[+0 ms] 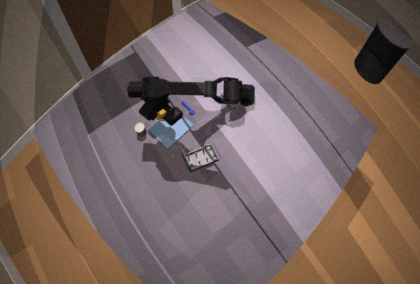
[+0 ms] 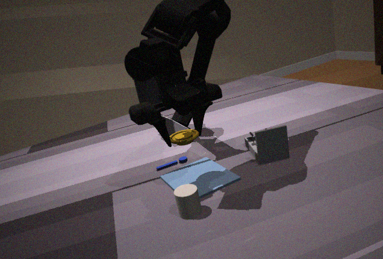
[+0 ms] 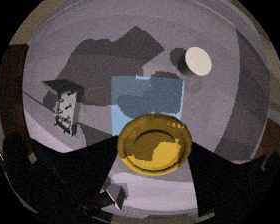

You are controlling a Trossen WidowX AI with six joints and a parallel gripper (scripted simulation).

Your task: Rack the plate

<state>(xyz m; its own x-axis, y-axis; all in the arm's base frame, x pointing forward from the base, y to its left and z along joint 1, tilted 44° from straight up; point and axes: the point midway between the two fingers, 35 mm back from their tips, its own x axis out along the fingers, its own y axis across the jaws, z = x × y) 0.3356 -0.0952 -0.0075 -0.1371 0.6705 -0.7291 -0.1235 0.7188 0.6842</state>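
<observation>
My gripper (image 2: 184, 137) (image 3: 155, 144) is shut on the yellow plate (image 2: 183, 136) (image 3: 153, 144) (image 1: 161, 114). The plate lies nearly flat between the two dark fingers and hangs in the air above the table, over the far edge of the light blue mat (image 2: 195, 172) (image 1: 172, 132) (image 3: 147, 94). The grey dish rack (image 2: 270, 143) (image 1: 201, 156) (image 3: 66, 111) stands on the table to the right of the mat, apart from the gripper. In the overhead view the arm hides most of the plate.
A cream cylinder cup (image 2: 186, 200) (image 1: 139, 127) (image 3: 196, 62) stands just beside the mat's near corner. A blue spoon (image 2: 171, 163) (image 1: 187, 107) lies on the table behind the mat. A dark bin (image 1: 381, 51) stands on the floor far off.
</observation>
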